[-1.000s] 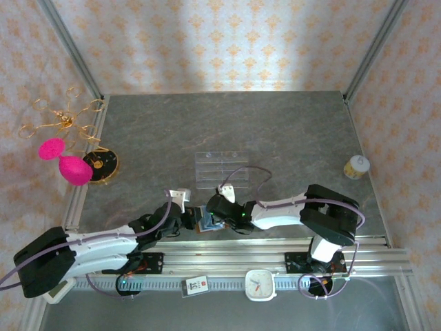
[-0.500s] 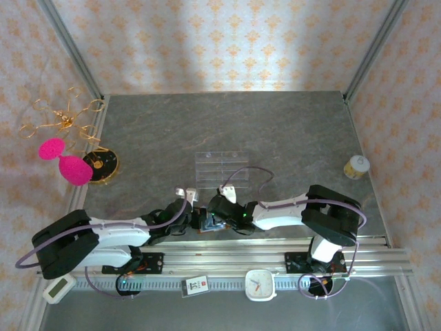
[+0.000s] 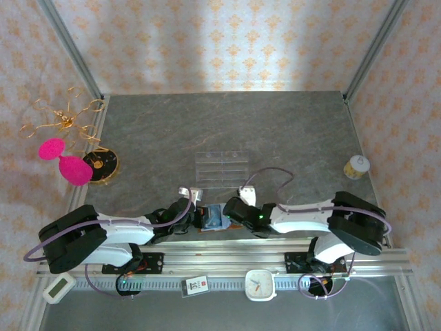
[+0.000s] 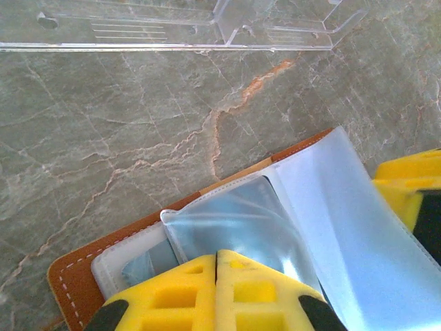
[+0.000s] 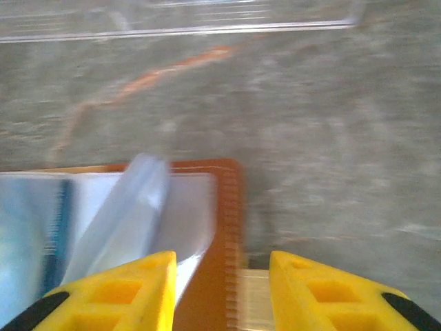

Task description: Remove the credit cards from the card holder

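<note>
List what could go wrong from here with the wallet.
1. The right gripper stands open astride the card holder's edge; nothing pins that side, so a pull may drag the card holder.
2. The left gripper is shut at the clear sleeves; a pull may strain or tear a sleeve.

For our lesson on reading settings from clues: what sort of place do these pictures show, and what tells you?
Probably a robot test cell dressed as a room: two white-and-black robot arms bolted to a silver metal rail, floral wallpaper panels in a metal frame.
</note>
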